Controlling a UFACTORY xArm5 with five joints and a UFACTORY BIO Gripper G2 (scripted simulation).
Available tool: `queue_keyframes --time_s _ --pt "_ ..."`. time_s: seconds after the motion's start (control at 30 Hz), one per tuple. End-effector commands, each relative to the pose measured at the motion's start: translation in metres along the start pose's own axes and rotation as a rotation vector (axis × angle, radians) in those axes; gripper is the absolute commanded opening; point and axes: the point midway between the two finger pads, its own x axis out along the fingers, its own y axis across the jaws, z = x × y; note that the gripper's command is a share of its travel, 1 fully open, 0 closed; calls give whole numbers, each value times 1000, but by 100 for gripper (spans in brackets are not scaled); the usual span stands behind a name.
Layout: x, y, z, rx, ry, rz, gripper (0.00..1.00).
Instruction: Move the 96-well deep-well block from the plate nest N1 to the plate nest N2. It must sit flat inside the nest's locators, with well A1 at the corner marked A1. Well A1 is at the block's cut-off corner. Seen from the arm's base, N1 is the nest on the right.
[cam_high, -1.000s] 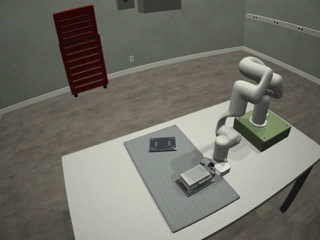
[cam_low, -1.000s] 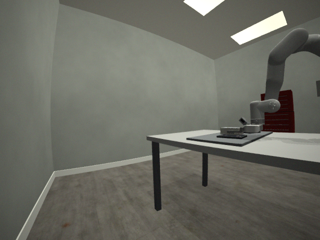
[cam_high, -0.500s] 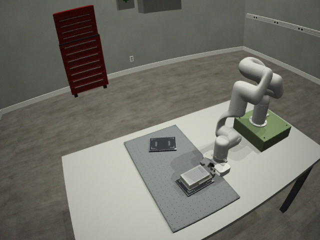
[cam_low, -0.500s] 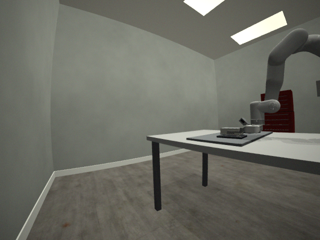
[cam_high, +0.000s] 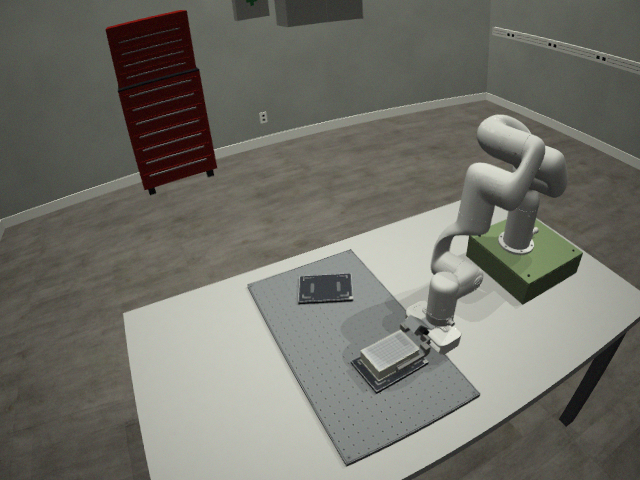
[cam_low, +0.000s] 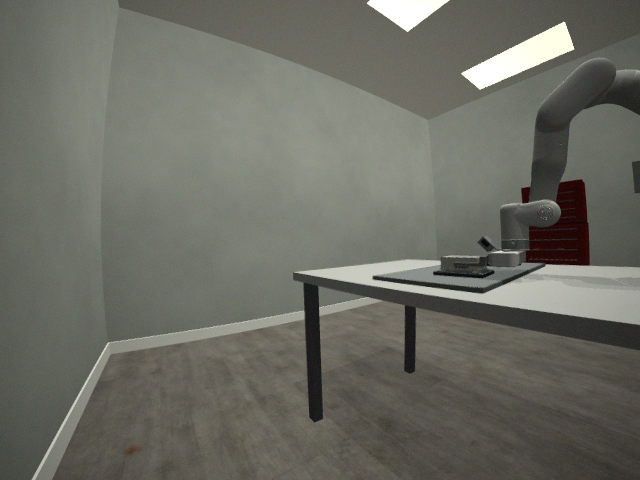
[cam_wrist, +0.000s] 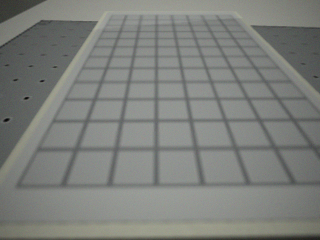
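Table: the white table (cam_high: 180, 387) (cam_low: 563, 302) (cam_wrist: 282, 10) has a flat and smooth top, with a darker grey side along its edge
Table legs: the legs (cam_high: 591, 382) (cam_low: 312, 351) are dark, straight and square in their section
Board: a grey board (cam_high: 310, 361) (cam_low: 413, 276) (cam_wrist: 32, 62) lies flat directly on the table top; it is thin, rectangular and has rows of small dark holes
Green block: a low green block (cam_high: 558, 249) sits directly on the table top, apart from the board
Shadows: soft shadows fall partly on the white top and partly on the board
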Motion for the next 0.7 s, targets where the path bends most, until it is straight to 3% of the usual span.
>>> queue_keyframes --time_s 0.0,0.67 --pt "1 0 1 12 -1 0 0" --pt "1 0 -2 12 -1 0 0"
